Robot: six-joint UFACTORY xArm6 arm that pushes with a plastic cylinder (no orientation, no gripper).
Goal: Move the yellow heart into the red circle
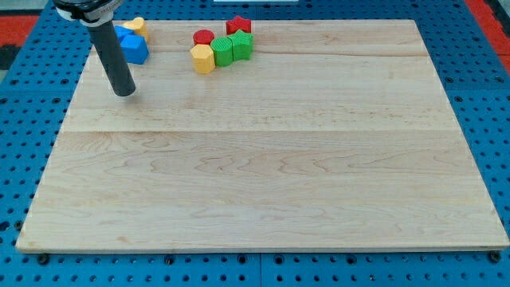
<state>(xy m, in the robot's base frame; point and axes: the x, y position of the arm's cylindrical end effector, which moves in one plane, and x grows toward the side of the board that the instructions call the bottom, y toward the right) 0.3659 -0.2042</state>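
Eight blocks on the wooden board (263,159), all bunched along the view's top edge, in two groups. No jaws on this rig, only a straight dark rod (114,60), so nothing is grasped or clamped. At the view's left the rod comes down from the top-left corner, tilted slightly toward the view's right, and my tip (125,93) sits on the board just below the left group and apart from it. That left group: two blue blocks, the rear blue block (125,34) partly hidden behind the rod, shape can't tell, and the front blue block (135,51) just right of the rod; the two are touching. The yellow heart (136,28) sits right behind them at the top edge, touching the blue pair, up and right of my tip. A bare gap of board separates this from the right group. There, going right: the yellow hexagon (203,58) at the front left, the red circle (204,37) just behind it, then the green block (222,52) and a second green block (242,45) side by side and touching, with the red star (238,25) behind that second one. Yellow heart and red circle are well apart, blue blocks near the heart's front. The rest of the board, centre to bottom, is plain wood on a blue perforated table (24,119).
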